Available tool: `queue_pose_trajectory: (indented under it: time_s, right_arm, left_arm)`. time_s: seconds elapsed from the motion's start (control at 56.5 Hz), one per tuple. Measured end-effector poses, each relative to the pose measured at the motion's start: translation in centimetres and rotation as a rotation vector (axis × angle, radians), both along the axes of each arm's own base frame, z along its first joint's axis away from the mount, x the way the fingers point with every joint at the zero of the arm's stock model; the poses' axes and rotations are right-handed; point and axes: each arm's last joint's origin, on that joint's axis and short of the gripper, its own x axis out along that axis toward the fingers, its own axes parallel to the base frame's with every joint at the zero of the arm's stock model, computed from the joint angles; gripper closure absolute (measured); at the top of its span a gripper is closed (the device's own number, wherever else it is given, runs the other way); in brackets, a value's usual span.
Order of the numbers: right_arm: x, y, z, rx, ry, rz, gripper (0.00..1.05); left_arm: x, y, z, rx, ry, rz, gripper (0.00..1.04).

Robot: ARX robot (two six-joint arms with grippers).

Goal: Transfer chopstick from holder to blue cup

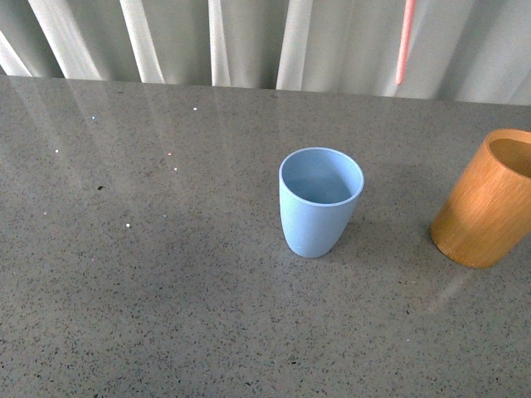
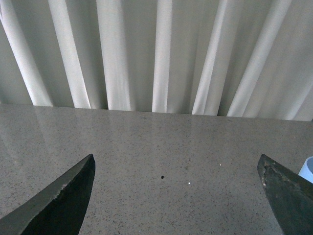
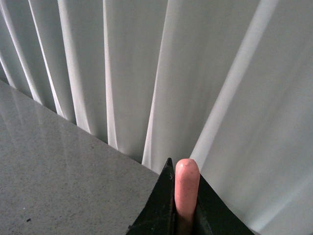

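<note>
The light-blue cup point(image 1: 320, 201) stands upright and empty near the middle of the grey table. To its right, at the frame's edge, stands the orange-brown wooden holder point(image 1: 489, 199). High above both, at the top right of the front view, the lower end of the pink chopstick point(image 1: 405, 41) hangs in the air. In the right wrist view my right gripper point(image 3: 186, 196) is shut on the chopstick point(image 3: 186, 186), whose rounded end sticks out between the dark fingers. My left gripper point(image 2: 176, 171) is open over bare tabletop, with a sliver of the blue cup point(image 2: 308, 169) beside one finger.
White pleated curtains point(image 1: 249, 41) hang behind the far edge of the speckled grey table point(image 1: 166, 274).
</note>
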Motion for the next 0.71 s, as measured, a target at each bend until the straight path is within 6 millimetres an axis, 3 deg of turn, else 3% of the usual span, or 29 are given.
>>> queue_pose_trajectory:
  time_s: [0.283,0.442,0.708]
  right_arm:
    - [0.5,3.1,-2.7,0.024,0.083,0.042,1.03]
    - [0.6,4.4,-3.2,0.030,0.091,0.059,1.03]
    - [0.8,5.6,-4.5,0.031,0.117,0.068,1.03]
  left_arm:
    - [0.0,0.0,0.0,0.000,0.000,0.000,0.07]
    - [0.0,0.0,0.0,0.000,0.000,0.000,0.07]
    - [0.0,0.0,0.0,0.000,0.000,0.000,0.07]
